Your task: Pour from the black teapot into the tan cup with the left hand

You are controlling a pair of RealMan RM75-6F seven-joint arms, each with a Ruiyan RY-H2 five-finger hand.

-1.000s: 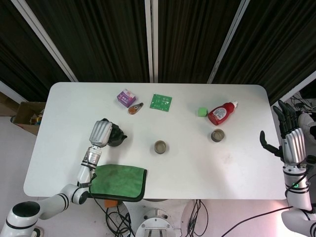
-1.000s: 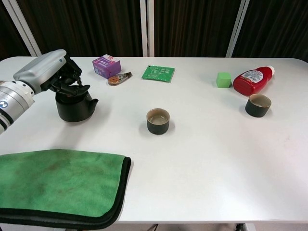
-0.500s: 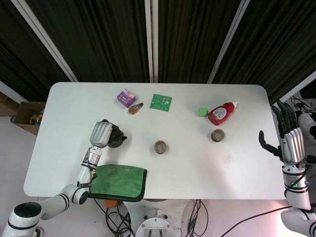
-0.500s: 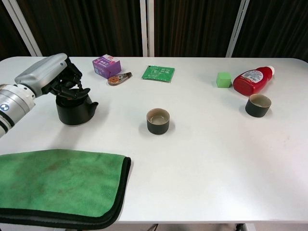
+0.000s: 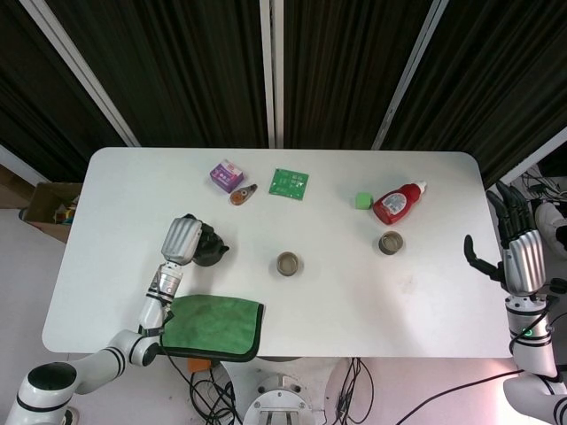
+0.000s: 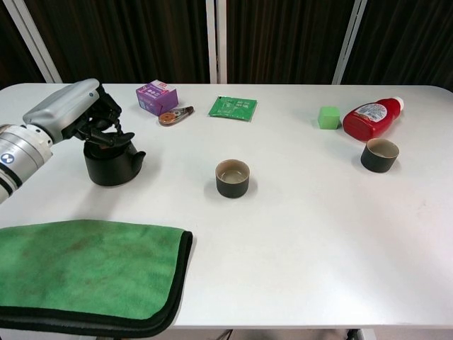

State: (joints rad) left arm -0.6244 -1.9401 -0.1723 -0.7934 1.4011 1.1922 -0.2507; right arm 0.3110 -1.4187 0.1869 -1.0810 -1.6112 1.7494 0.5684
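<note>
**Left hand on the teapot; pot stays apart from the cup**

The left hand lies over the top of the black teapot, its dark fingers curled down onto the lid and handle area in a grip. The pot stands upright on the white table, spout toward the tan cup, which sits well apart to its right near the table's middle. Compared with a second ago, the teapot and hand have barely moved; the base looks seated on the table.

The right hand hangs off the table's right edge, fingers spread and holding nothing, almost where it was earlier.

Unmoved: a second dark cup just in front of the red sauce bottle, a green cube, a green packet, a purple box, and the green cloth at the near left edge.
</note>
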